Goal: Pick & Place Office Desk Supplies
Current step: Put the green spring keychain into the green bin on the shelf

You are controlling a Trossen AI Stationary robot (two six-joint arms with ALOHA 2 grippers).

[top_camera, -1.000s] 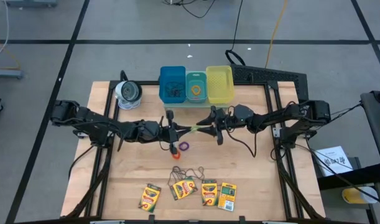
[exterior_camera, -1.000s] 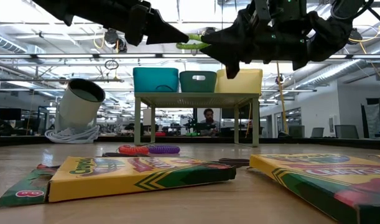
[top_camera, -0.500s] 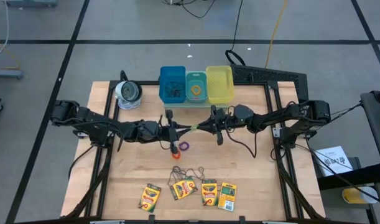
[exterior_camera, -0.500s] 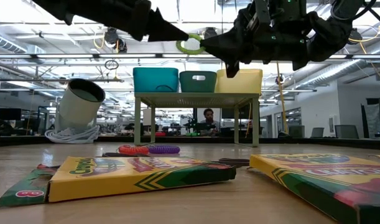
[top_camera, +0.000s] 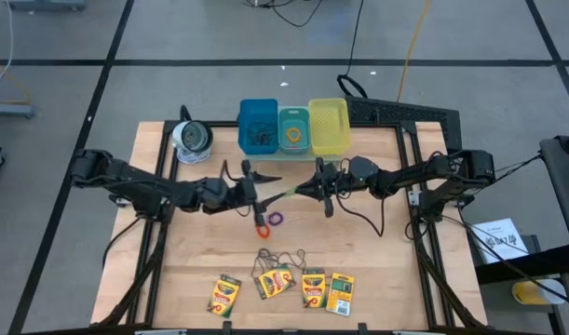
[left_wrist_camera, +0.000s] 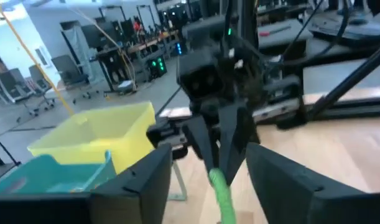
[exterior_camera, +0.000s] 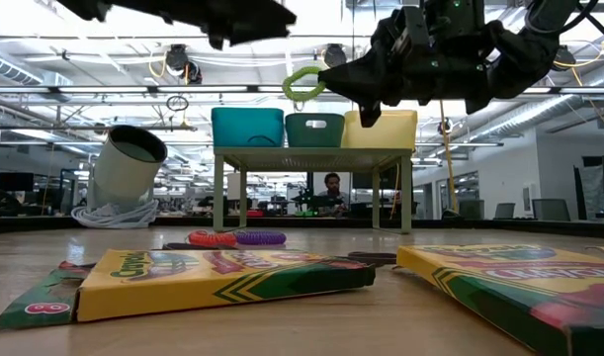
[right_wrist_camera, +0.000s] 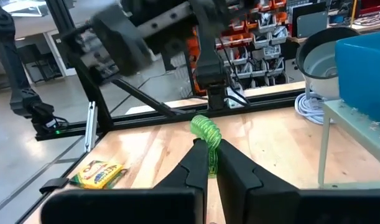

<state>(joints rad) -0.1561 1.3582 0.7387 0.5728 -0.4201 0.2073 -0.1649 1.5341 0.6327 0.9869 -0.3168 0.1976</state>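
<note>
A green ring band [right_wrist_camera: 206,130] hangs in the air over the table's middle, with my right gripper [top_camera: 301,191] shut on it. My left gripper [top_camera: 264,182] stands open just left of the band and touches nothing; its fingers [left_wrist_camera: 140,186] flank the band [left_wrist_camera: 222,190] with a gap on each side. On the table below lie a red band [top_camera: 262,226] and a purple band [top_camera: 276,219]. Thin wiry loops [top_camera: 279,259] and several crayon boxes [top_camera: 313,288] lie flat near the front edge. My right gripper pinches one side of the green band's ring [right_wrist_camera: 209,155] between its two fingertips. The fingers lie level and come from the table's right. The rest of the ring [exterior_camera: 300,83] sticks out past the fingertips toward the left, lifted clear of the table.
A blue bin [top_camera: 258,127], a teal bin [top_camera: 294,129] and a yellow bin [top_camera: 329,126] stand on a small raised stand at the table's far edge. A round silvery roll [top_camera: 191,138] lies at the far left. Bare wood shows between the bands and the bins.
My left gripper has opened, let go of the green band, rolled and risen a little. The band, earlier drawn out long between the two grippers, has sprung back to a round ring and now hangs from my right gripper alone.
</note>
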